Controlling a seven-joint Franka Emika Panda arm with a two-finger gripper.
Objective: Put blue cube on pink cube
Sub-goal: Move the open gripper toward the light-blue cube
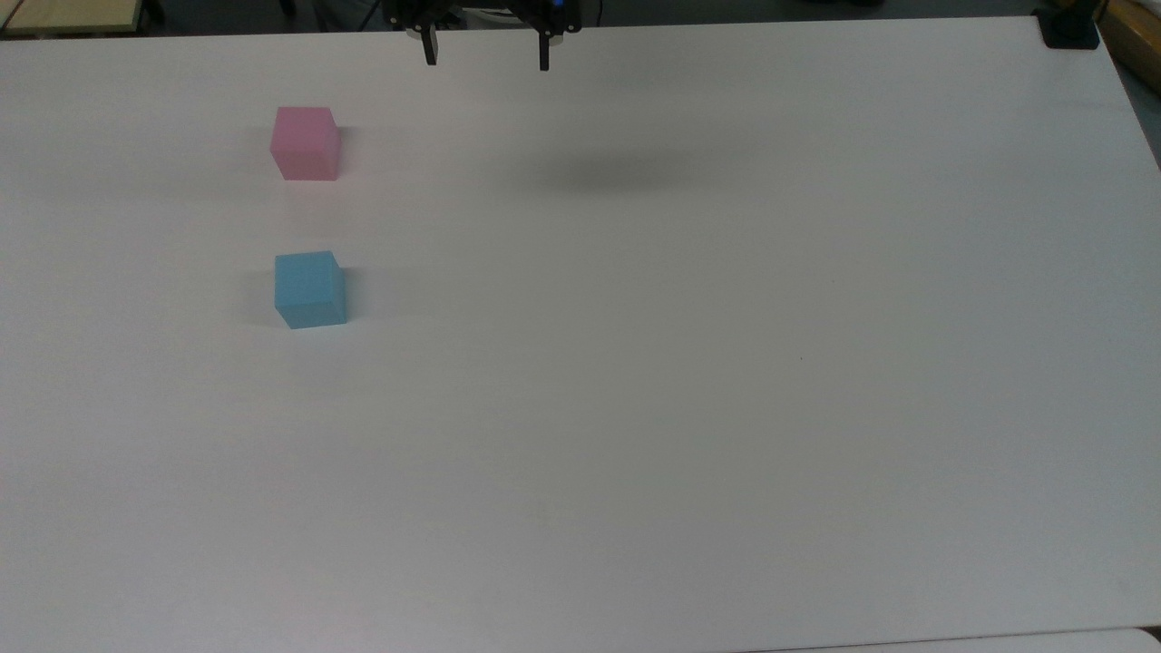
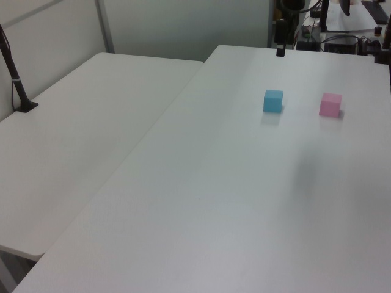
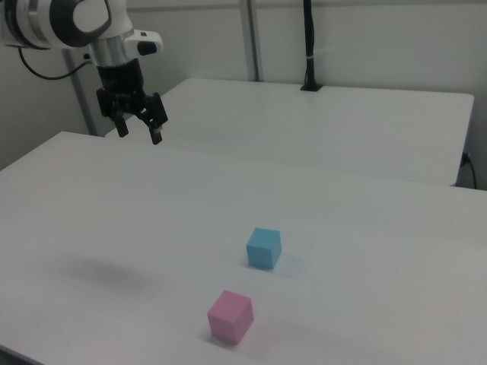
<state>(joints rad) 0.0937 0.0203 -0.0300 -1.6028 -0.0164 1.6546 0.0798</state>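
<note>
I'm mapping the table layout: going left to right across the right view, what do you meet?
Gripper → pink cube → blue cube, the last two standing apart on the white table.

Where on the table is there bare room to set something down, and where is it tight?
The table is bare across the top view's middle, right and bottom. The tight spot is the strip between the pink cube and blue cube near the top view's left. The open gripper hangs at the top edge.
</note>
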